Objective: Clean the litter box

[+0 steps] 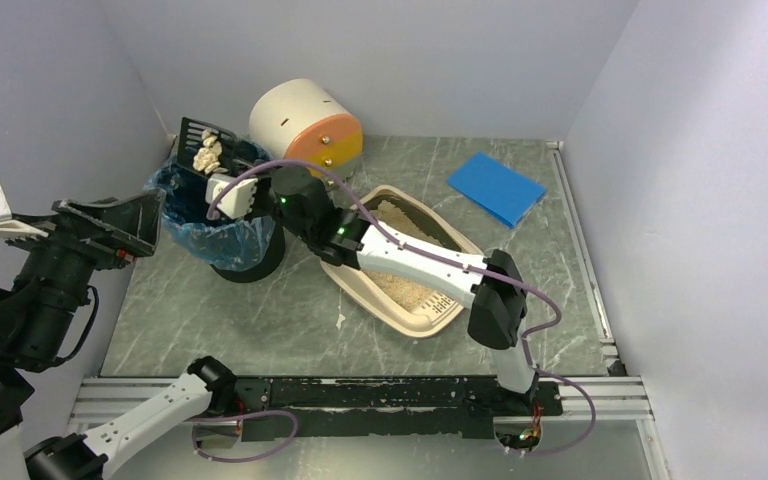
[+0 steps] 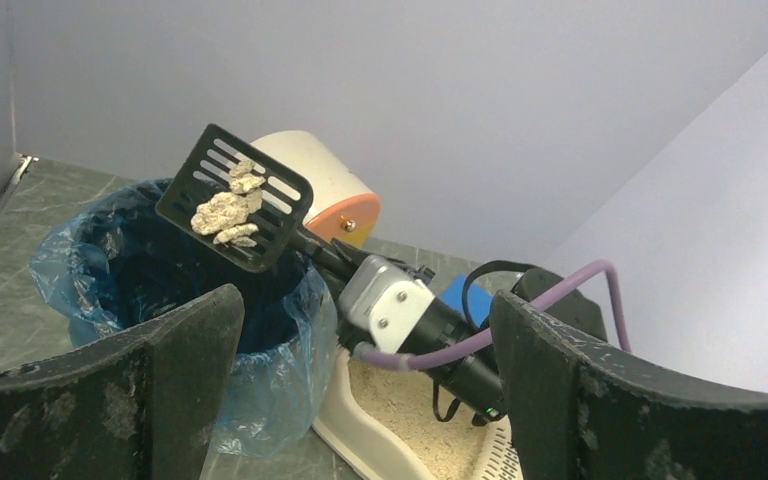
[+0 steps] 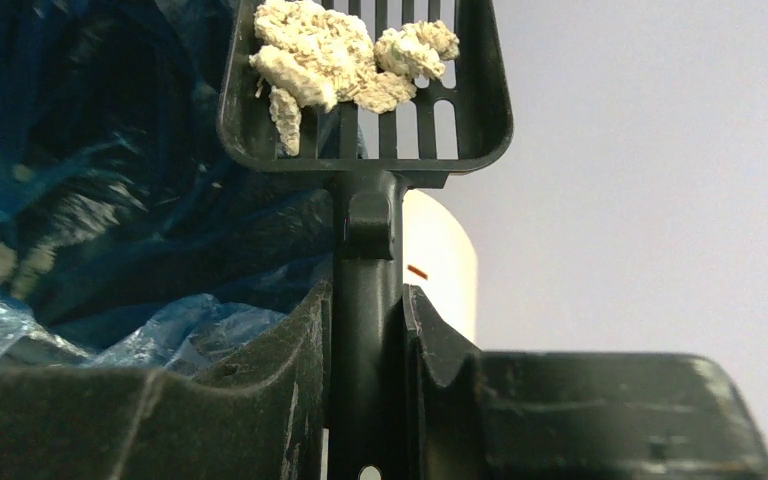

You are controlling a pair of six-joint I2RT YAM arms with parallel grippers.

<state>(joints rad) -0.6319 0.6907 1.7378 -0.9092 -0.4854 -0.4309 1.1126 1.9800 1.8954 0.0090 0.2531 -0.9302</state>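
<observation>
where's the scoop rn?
Top view, rear left: the black scoop, carrying clumps, is held up by the right gripper over the blue-lined bin, just left of the white drawer unit.

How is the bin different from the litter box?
The bin is round, black and lined with blue plastic; the litter box is a shallow beige rounded rectangle. The bin is deep; the litter box is low and holds tan litter. Both are open on top.
</observation>
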